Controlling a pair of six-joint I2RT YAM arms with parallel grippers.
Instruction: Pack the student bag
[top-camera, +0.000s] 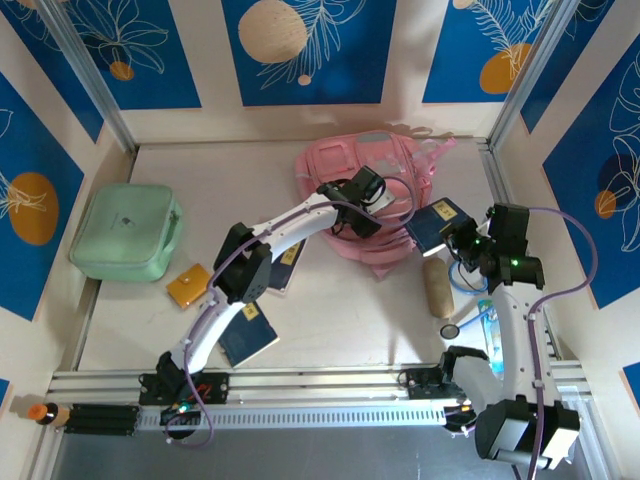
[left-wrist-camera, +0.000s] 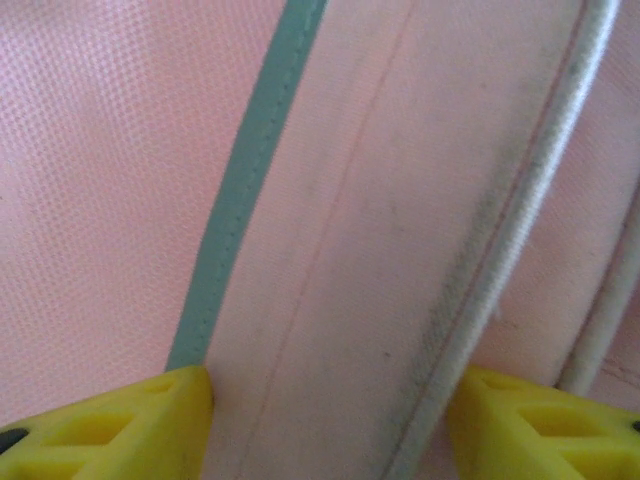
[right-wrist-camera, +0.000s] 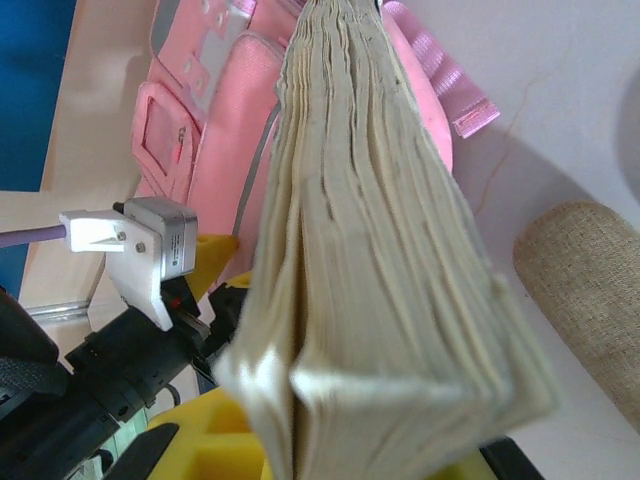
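- The surface (top-camera: 200, 180) is pale and smooth, a creamy white.
- Cream walls stand round it (like the inside of a box). The back wall (top-camera: 405, 60) is the far one.
- Big blue panels (top-camera: 310, 50) are on the walls, with white leaves and round orange and peach spots.
- A shiny metal post (top-camera: 90, 75) stands in the left corner, and another post (top-camera: 530, 75) in the right.
- A long metal rail (top-camera: 330, 385) runs along the near edge.
- The light is bright and soft.
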